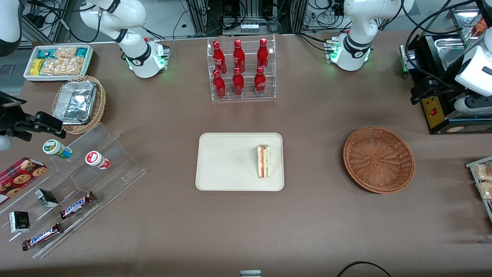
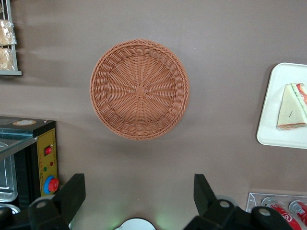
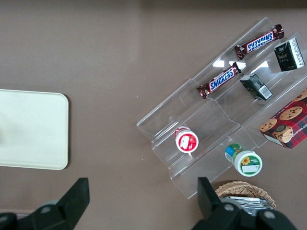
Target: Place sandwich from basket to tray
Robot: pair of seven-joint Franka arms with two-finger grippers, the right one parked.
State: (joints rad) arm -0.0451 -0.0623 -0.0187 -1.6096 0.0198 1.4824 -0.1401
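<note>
The sandwich (image 1: 264,161) lies on the cream tray (image 1: 230,161), near the tray edge closest to the basket. It also shows in the left wrist view (image 2: 291,108) on the tray (image 2: 280,79). The reddish-brown wicker basket (image 1: 378,159) is empty, as the left wrist view (image 2: 139,89) also shows. My left gripper (image 1: 421,92) hangs high above the table beside the black appliance, farther from the front camera than the basket. In the left wrist view the gripper (image 2: 138,182) is open wide and holds nothing.
A black appliance with a yellow panel (image 1: 438,111) stands close to the gripper. A metal tray of snack packets (image 1: 482,181) is at the working arm's end. A rack of red bottles (image 1: 240,69) stands farther back than the tray. An acrylic snack stand (image 1: 77,181) is toward the parked arm's end.
</note>
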